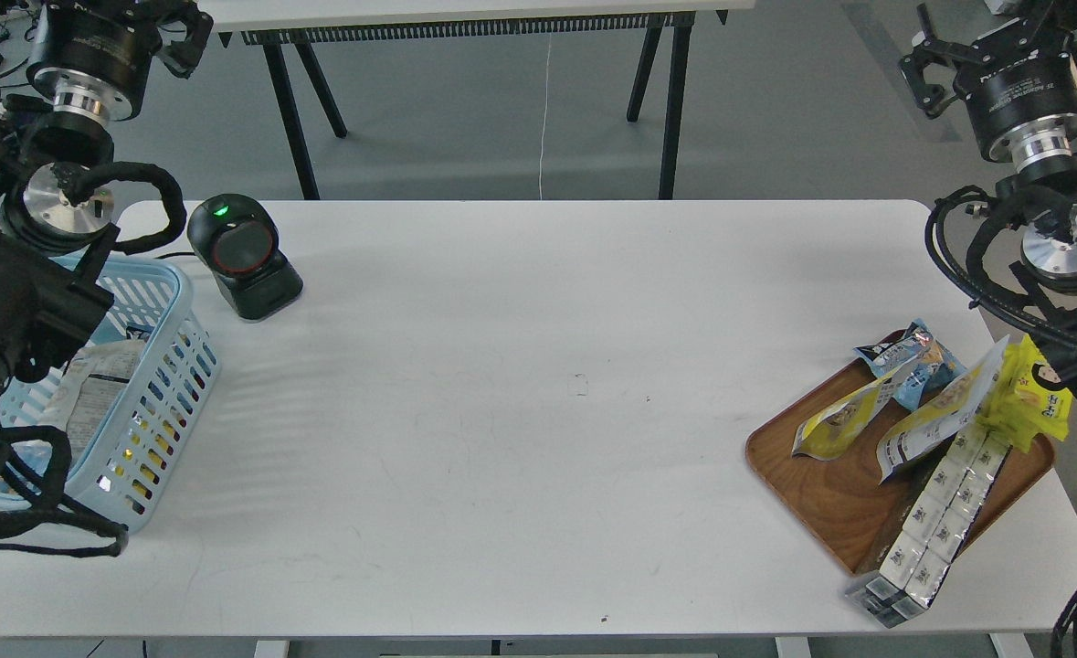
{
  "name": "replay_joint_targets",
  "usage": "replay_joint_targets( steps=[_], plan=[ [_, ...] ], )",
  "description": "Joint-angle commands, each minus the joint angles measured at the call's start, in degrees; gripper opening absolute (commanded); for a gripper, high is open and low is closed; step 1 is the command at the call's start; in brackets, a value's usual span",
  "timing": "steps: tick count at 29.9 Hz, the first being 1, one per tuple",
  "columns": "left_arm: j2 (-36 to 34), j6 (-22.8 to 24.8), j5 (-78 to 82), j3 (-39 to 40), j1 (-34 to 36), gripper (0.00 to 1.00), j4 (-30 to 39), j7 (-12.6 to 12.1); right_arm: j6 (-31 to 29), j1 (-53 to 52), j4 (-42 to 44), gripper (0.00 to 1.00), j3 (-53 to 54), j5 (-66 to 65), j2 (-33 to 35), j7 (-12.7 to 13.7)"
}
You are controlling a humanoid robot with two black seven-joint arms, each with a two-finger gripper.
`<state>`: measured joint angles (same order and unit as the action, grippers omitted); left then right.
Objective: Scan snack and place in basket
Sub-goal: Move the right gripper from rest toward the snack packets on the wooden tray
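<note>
Nearest, at the tabletop's front right corner, a tray [812, 493] carries four snack pouches [945, 407] and a long pack, untouched. At the left edge the basket [150, 402] already holds some packs; the scanner [241, 256] stands behind it. Left fingers [182, 37] and right fingers [935, 68] hang high and empty, seemingly spread. Picking, scanning and placing all remain, I judge.

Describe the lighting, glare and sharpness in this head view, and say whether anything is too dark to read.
Head view: even, soft overhead light on the white table, with only faint shadows, such as beside the scanner; its green lamp glows. Mild sheen on the long foil pack over the wooden tray. Focus is sharp throughout. The left claw and right claw are dark, their fingers hard to separate.
</note>
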<state>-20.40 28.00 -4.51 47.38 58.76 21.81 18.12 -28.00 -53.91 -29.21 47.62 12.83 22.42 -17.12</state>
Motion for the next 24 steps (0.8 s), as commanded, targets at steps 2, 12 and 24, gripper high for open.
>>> replay_joint_targets(
  steps=[2, 12, 24],
  plan=[
    [0.3, 0.0, 0.0, -0.3, -0.3, 1.00, 0.0, -0.1, 0.0, -0.2, 0.1, 0.99, -0.7, 0.0, 0.4, 0.1],
    [-0.1, 0.0, 0.1, -0.4, -0.2, 1.00, 0.0, -0.2, 0.0, -16.3, -4.6, 0.99, -23.0, -0.8, 10.6, -0.2],
    [-0.1, 0.0, 0.1, -0.4, -0.2, 1.00, 0.4, 0.1, 0.0, -38.2, -27.7, 0.99, -43.4, -37.9, 19.1, -1.0]
  ],
)
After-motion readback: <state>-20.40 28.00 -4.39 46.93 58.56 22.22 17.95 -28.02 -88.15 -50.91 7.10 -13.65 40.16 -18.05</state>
